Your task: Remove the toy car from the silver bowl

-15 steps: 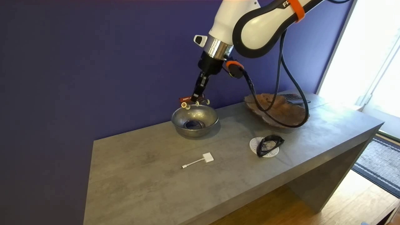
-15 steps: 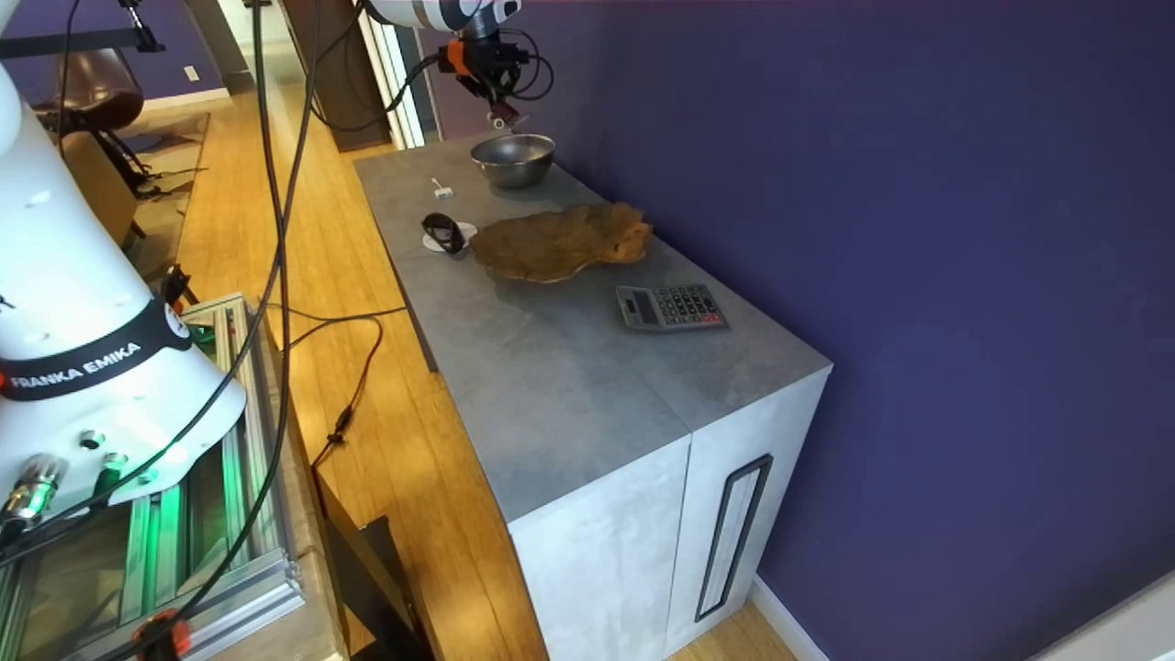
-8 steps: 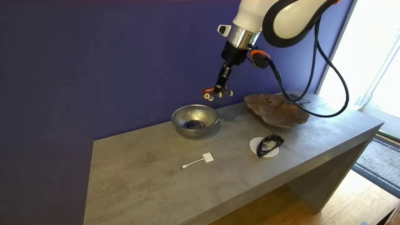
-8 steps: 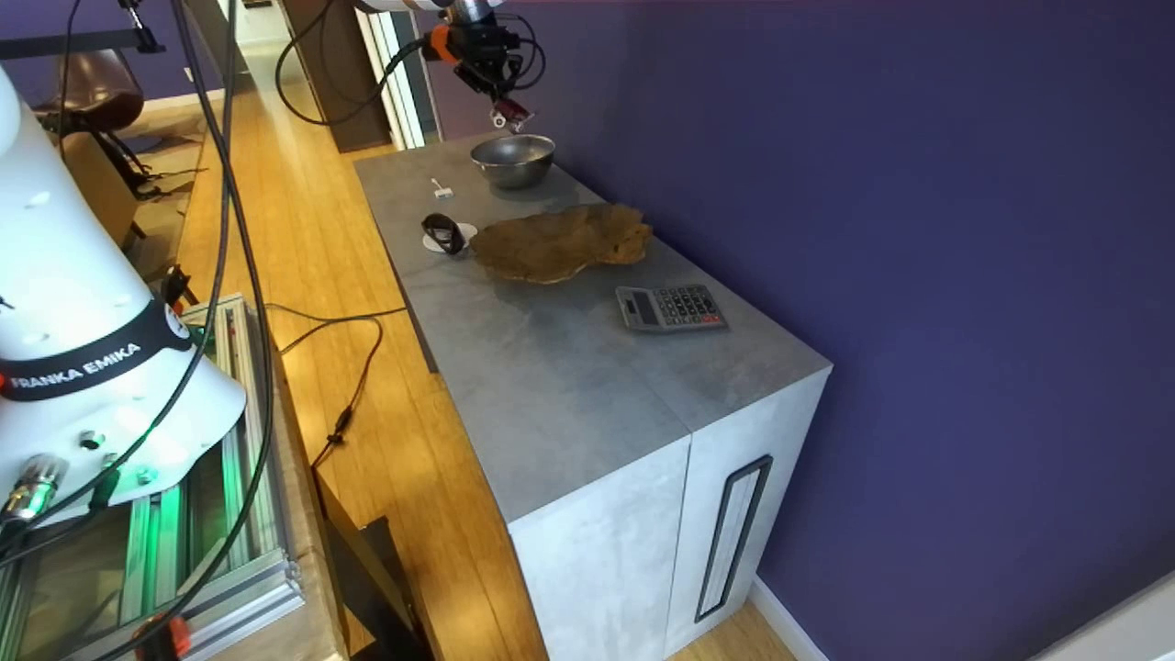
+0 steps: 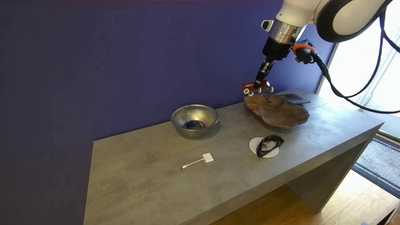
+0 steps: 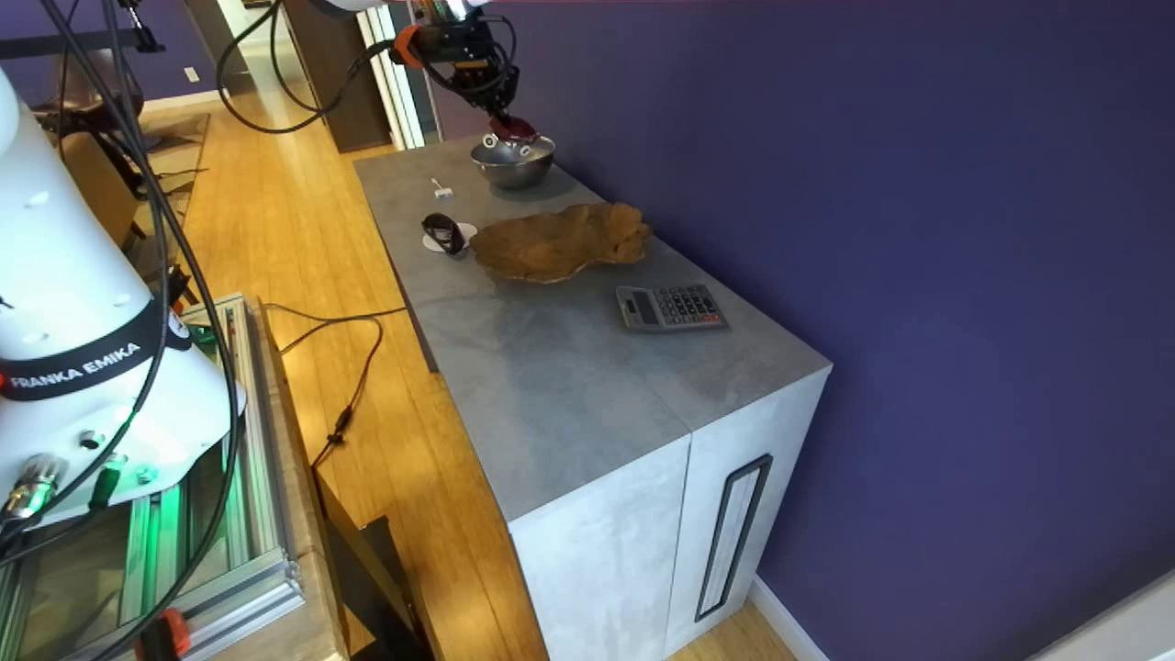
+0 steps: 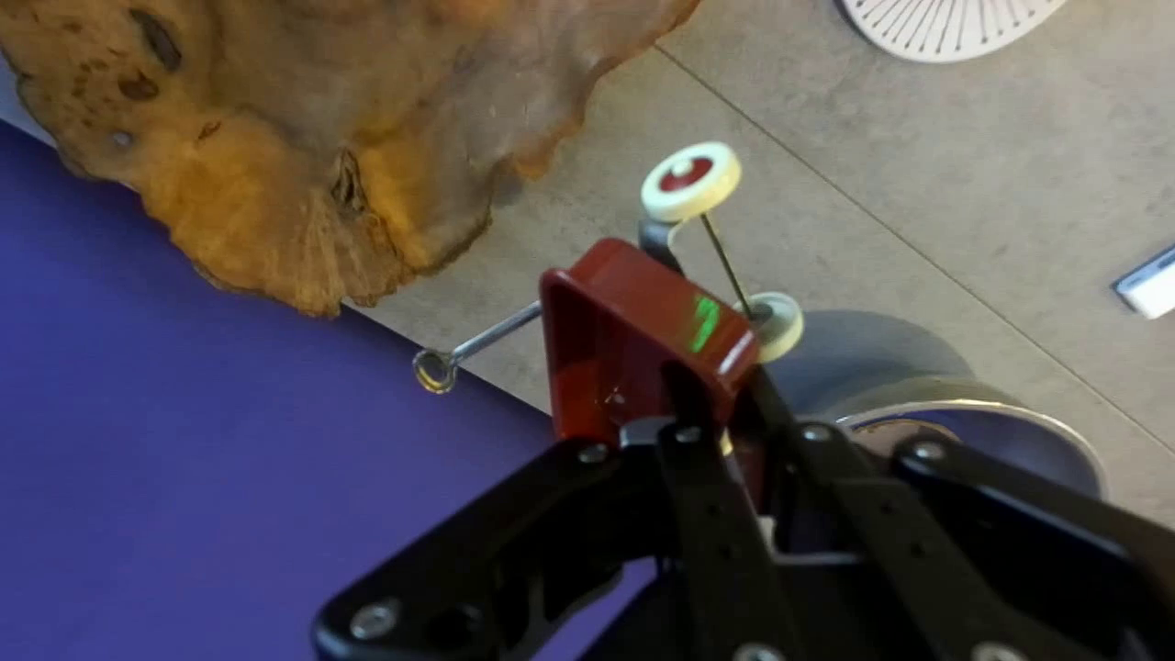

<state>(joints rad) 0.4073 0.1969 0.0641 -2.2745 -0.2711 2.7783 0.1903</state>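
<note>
Glossy red toy car (image 7: 654, 301) now farther from round silver bowl (image 5: 193, 133), tight between nearly closed jaws.

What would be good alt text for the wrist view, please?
A black gripper holds a red, cream-wheeled toy car above a gray tabletop. A brown wooden tray lies at upper left; the silver bowl, partly hidden by the gripper, is at lower right.

In the wrist view the end effector (image 7: 725, 413) partly hides the silver bowl (image 7: 1028, 450) toward four o'clock — the wooden tray (image 7: 321, 138) is cropped toward ten.
</note>
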